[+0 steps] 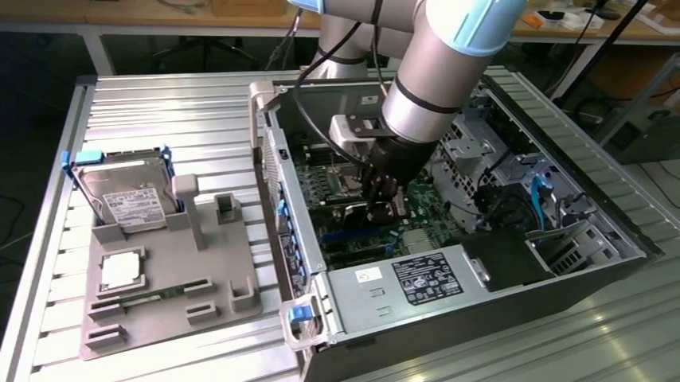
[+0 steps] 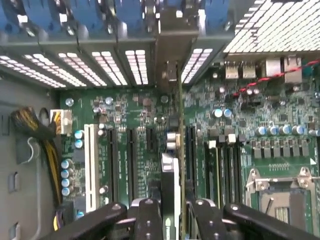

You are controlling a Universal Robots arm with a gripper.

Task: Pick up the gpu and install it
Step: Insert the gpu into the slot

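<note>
The gpu (image 2: 171, 172) stands on edge between my fingers (image 2: 149, 215), a thin dark card whose silver bracket (image 2: 172, 55) reaches the case's rear slot openings. My gripper (image 2: 175, 212) is shut on it, just above the green motherboard (image 2: 125, 115) and in line with a long black slot (image 2: 190, 155). In the exterior view the arm reaches down into the open computer case (image 1: 595, 274), with the gripper (image 1: 383, 208) low over the board and the gpu (image 1: 374, 213) showing as a dark shape under it. I cannot tell whether the card's edge touches the slot.
On the exterior view's left a grey fixture (image 1: 212, 274) holds a hard drive (image 1: 127, 199), a processor (image 1: 123, 270) and a RAM stick (image 1: 149, 296). Inside the case are the power supply (image 1: 415, 278), a yellow-black cable bundle (image 2: 35, 130), a white slot (image 2: 91, 165) and the processor socket (image 2: 285, 192).
</note>
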